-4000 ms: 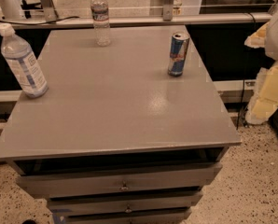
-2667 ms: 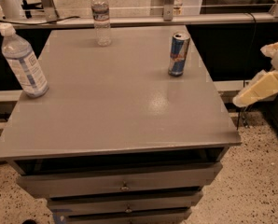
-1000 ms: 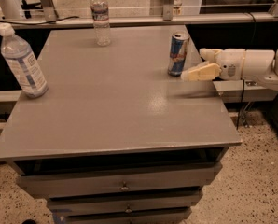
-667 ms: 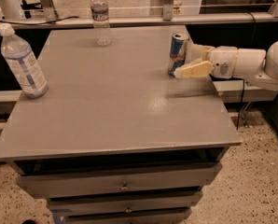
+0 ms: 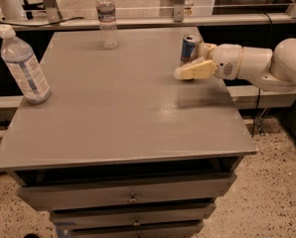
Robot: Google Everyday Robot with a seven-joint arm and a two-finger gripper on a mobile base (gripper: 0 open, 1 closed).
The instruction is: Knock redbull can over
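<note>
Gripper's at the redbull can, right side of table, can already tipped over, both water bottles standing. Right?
No. The camera view shows the redbull can upright, not tipped. The gripper is at it, right side of the table; the left water bottle and the far water bottle stand.

The gripper (image 5: 191,70) hides the foot of the redbull can (image 5: 189,43) just behind it, perhaps touching it; the arm (image 5: 282,63) behind the gripper is cut off at the right edge.

Cream claw (image 5: 187,69) over right side of bench (image 5: 113,113); white rounded wrist housing (image 5: 230,62), grey seam, bulbous white arm link (image 5: 287,63).
</note>
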